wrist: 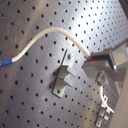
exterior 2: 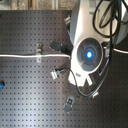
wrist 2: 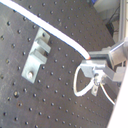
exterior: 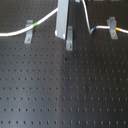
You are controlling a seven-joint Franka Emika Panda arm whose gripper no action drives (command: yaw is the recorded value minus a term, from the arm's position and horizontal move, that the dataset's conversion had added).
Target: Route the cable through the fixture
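While the black perforated bench (exterior: 60, 95) carries three small grey metal clip fixtures in a row, the white cable (exterior: 15, 33) runs in from the first exterior view's left, passes the first clip (exterior: 29, 31) at a green band, and rises toward the wide grey upright bar (exterior: 62, 17). Beyond that bar, on the first exterior view's right, the cable drops in a curve, shows a blue band just beside the third clip (exterior: 112, 24), and carries a yellow band past that clip. The middle clip (exterior: 69, 39) stands just beside the foot of the grey bar, and no cable is seen lying in it. In the second exterior view the cable (exterior 2: 20, 56) lies straight from the second exterior view's left edge to a clip (exterior 2: 39, 52), with the robot's round white wrist (exterior 2: 87, 52) and its blue light covering what lies beyond. In the first wrist view the cable (wrist: 50, 33) arcs over a clip (wrist: 65, 75) and runs through the pincer (wrist: 92, 58) and loops out beyond it, the pincer's grey fingers pressed together on the cord. In the second wrist view the cable (wrist 2: 45, 27) passes beside a clip (wrist 2: 36, 52) without touching it and meets the pincer (wrist 2: 89, 62), which pinches it.
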